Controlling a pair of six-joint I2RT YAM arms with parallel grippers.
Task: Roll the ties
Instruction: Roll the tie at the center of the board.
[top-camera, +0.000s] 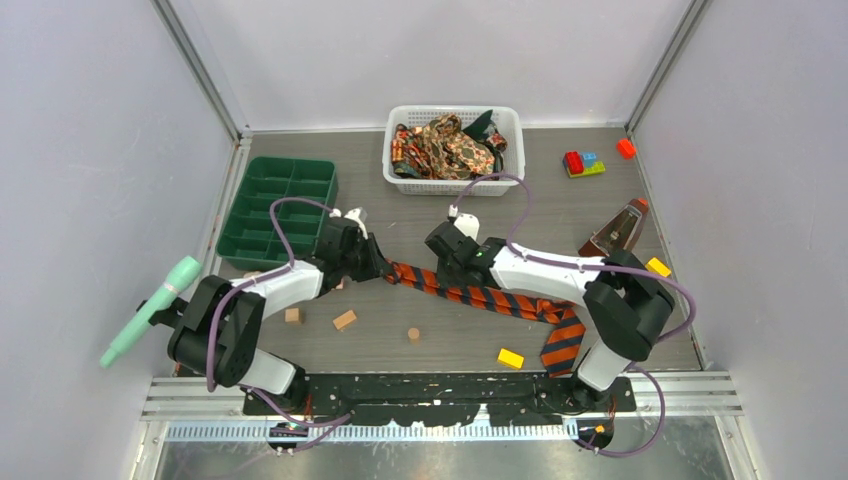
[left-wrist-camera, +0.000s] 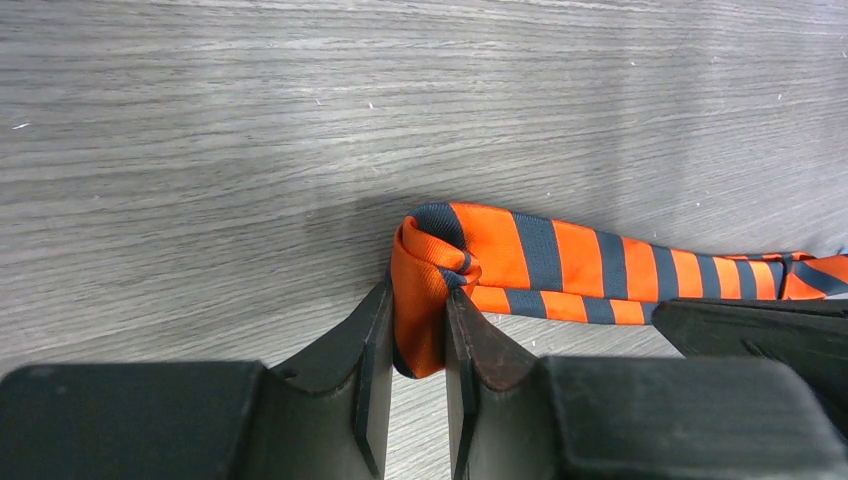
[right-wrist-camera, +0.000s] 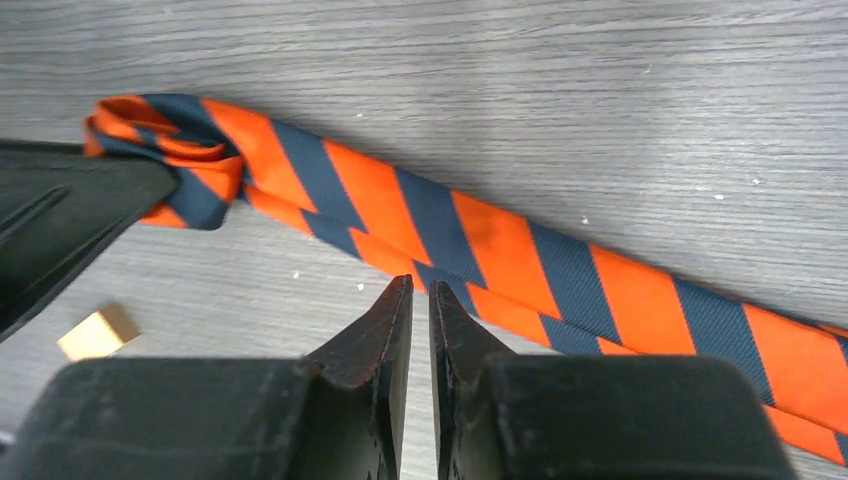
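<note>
The orange-and-dark diagonal-striped fabric necktie (top-camera: 500, 299) lies flat on the grey table, nearer the arms than the white plastic mesh basket (top-camera: 440, 186). The left gripper (left-wrist-camera: 418, 300) clamps its curled narrow end. The right gripper (right-wrist-camera: 420, 285) is nearly closed at the tie's edge; whether it nips fabric is unclear.

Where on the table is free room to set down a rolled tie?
Free room lies between the green tray and the white basket, and between the wooden cylinder and the near yellow block. It is crowded along the striped tie.
</note>
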